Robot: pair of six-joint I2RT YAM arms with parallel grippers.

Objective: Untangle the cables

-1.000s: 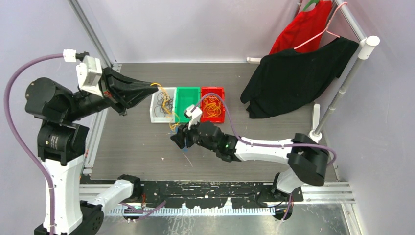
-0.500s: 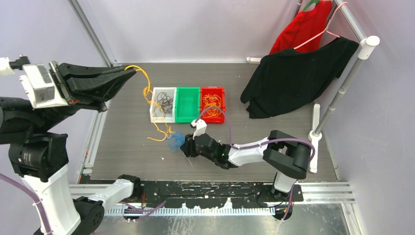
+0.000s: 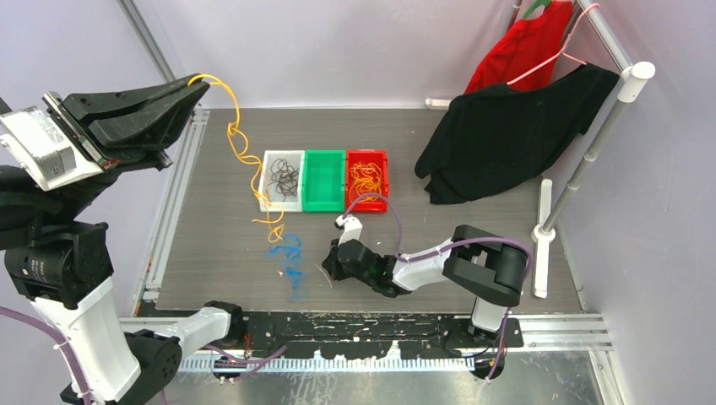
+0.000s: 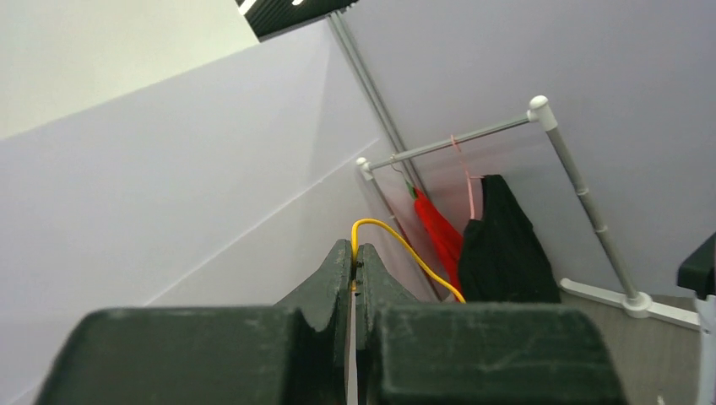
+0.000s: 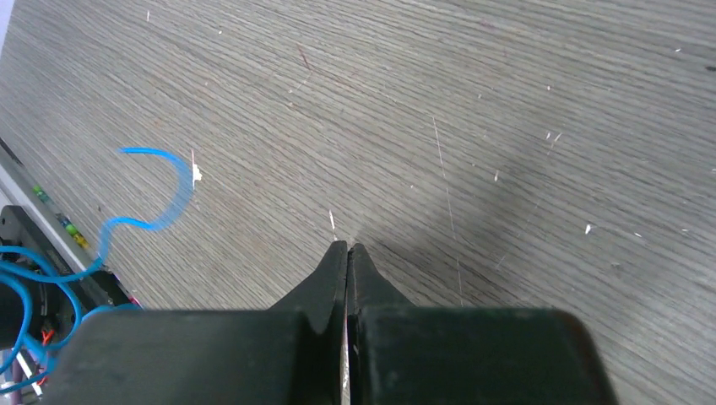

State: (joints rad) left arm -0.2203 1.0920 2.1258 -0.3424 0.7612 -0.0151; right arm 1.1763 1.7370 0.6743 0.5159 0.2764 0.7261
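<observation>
My left gripper (image 3: 201,82) is raised high at the far left and shut on the end of an orange-yellow cable (image 3: 236,135). The left wrist view shows that strand (image 4: 397,240) pinched between the closed jaws of the left gripper (image 4: 353,247). The cable hangs in loops, and its lower end is in the air. A blue cable (image 3: 290,253) hangs in the air, still tangled with the lower end of the orange one. My right gripper (image 3: 329,261) is low over the table just right of the blue cable (image 5: 143,224). The right gripper (image 5: 347,246) is shut with nothing in it.
Three bins stand in a row mid-table: a white bin (image 3: 279,208) holding dark cables (image 3: 285,179), a green bin (image 3: 323,181), and a red bin (image 3: 386,181) holding orange cables (image 3: 366,181). A black garment (image 3: 507,135) and a red garment (image 3: 523,46) hang from a rack at the back right.
My left gripper rose and swung back-left, drawing the orange-yellow cable out long. The blue cable came away from my right gripper but still hangs from the orange-yellow one. My right gripper closed empty and moved nearer the front edge.
</observation>
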